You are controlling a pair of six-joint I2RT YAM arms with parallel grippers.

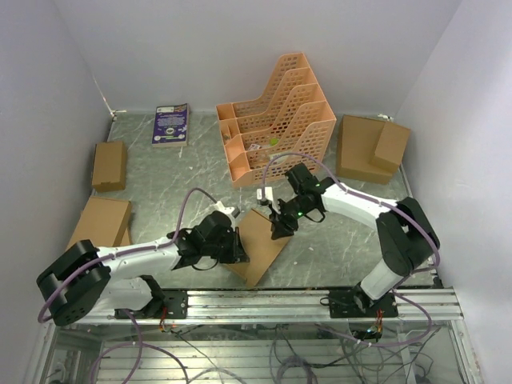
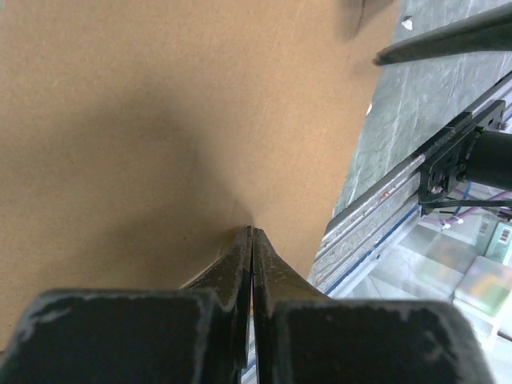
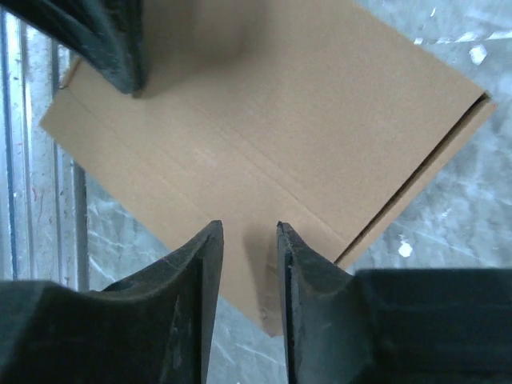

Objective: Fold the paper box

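The paper box (image 1: 260, 244) is a closed, flat brown cardboard box lying on the grey table between both arms, turned like a diamond. My left gripper (image 1: 237, 248) is at its left edge. In the left wrist view the fingers are shut (image 2: 253, 229), their tips against the cardboard face (image 2: 160, 120), and nothing shows between them. My right gripper (image 1: 282, 227) hovers over the box's upper corner. In the right wrist view its jaws stand apart (image 3: 248, 226) above the near corner of the box (image 3: 280, 120), holding nothing. The left arm's fingers (image 3: 104, 40) show at the top left of that view.
An orange lattice rack (image 1: 276, 120) stands behind the box. Ready-made brown boxes sit at the left (image 1: 108, 166), near left (image 1: 100, 222) and back right (image 1: 370, 148). A purple booklet (image 1: 171, 124) lies at the back. A metal rail (image 1: 304, 302) runs along the near edge.
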